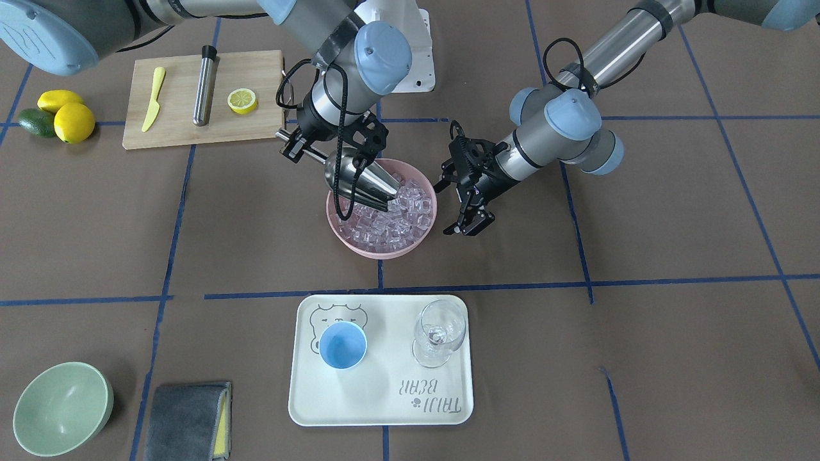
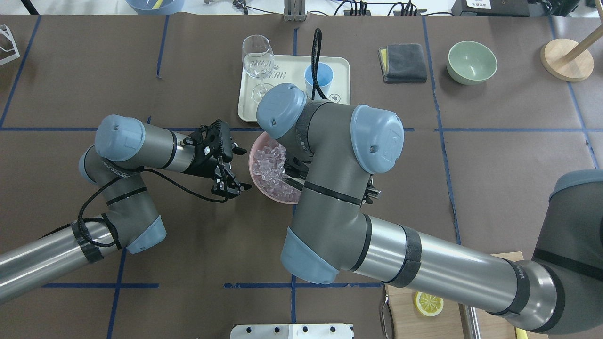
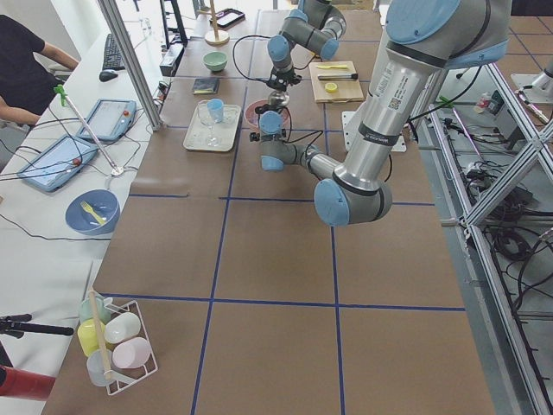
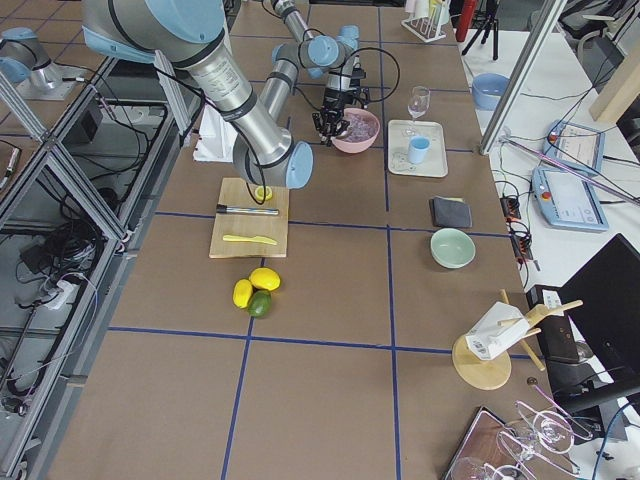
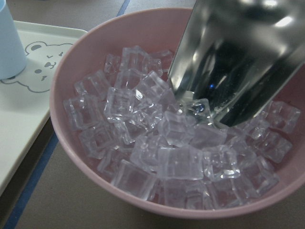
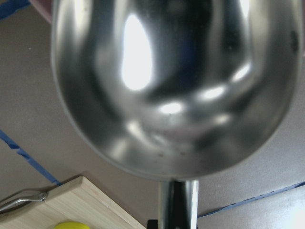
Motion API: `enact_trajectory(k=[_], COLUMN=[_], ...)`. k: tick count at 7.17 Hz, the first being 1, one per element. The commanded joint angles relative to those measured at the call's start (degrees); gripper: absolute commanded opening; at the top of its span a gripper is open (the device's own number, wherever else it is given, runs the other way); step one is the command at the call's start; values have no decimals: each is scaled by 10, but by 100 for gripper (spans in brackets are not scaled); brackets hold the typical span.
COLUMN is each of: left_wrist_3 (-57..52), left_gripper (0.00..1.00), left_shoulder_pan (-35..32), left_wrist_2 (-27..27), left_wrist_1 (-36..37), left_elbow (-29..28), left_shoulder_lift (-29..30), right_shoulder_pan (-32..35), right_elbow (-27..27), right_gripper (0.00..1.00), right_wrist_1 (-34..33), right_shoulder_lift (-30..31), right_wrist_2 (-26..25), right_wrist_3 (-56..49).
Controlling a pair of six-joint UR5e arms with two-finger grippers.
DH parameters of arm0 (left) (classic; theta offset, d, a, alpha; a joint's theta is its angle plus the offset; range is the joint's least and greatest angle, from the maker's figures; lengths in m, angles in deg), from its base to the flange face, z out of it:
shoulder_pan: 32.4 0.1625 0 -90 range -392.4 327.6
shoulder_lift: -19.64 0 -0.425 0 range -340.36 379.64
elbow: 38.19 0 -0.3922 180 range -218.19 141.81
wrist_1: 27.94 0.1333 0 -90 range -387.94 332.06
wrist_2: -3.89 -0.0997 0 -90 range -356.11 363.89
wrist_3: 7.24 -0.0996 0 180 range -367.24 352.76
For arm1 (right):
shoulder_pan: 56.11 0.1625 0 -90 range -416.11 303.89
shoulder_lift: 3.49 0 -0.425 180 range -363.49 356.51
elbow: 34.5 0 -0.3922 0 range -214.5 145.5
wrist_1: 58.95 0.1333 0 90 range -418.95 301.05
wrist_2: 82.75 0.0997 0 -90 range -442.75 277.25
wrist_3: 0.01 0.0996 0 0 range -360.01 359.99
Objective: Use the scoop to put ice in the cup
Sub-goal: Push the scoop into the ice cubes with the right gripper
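The steel scoop is tilted down, its tip in the ice that fills a pink bowl. My right gripper is shut on the scoop's rod handle, above the bowl's far rim. In the left wrist view the scoop digs into the ice cubes; in the right wrist view the back of the scoop fills the frame. My left gripper is open and empty beside the bowl. The light-blue cup stands empty on the white tray.
A clear wine glass stands on the tray beside the cup. A cutting board holds a yellow knife, a steel cylinder and half a lemon. Lemons and an avocado, a green bowl and a grey cloth lie around.
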Motion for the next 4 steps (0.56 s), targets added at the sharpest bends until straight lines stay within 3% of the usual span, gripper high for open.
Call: enact_trajectory(k=[1,4], left_wrist_3=[0,0], left_gripper=[100,100], left_shoulder_pan=[0,0], left_wrist_2=[0,0], left_wrist_1=[-9,-13], left_elbow=[0,0], left_shoulder_lift=[-4,-7], right_shoulder_pan=[10,13], right_elbow=[-3,-37], right_gripper=[0,0], right_wrist_1=[-18,12], right_shoulder_lift=[-9,-25], right_wrist_2=[11,31], right_wrist_3=[4,47])
